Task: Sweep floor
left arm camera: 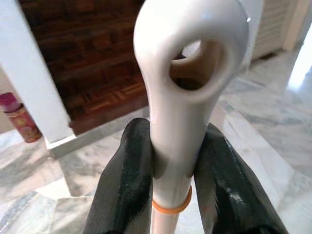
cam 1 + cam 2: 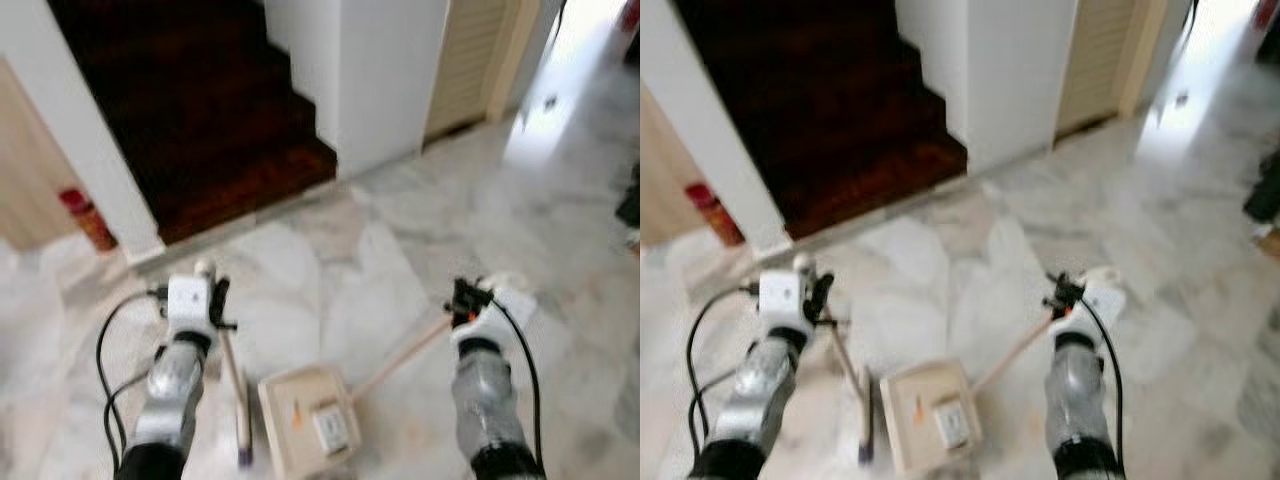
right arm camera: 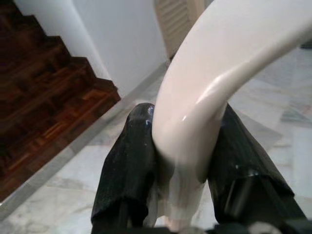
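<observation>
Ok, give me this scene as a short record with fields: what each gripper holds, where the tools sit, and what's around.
left gripper: shut on broom handle, white tip with hang hole
right gripper: shut on dustpan handle, cream
broom: head down on floor, left of dustpan
dustpan: beige, on floor between the arms, long handle slanting up to right gripper
floor: pale marble tiles
stairs: dark wood, ahead left
door: louvred, ahead right
can: red, by wall at left

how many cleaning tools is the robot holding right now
2. A broom is gripped at its handle top by the left gripper, its head on the marble floor. A dustpan sits beside it, its long handle held by the right gripper.
</observation>
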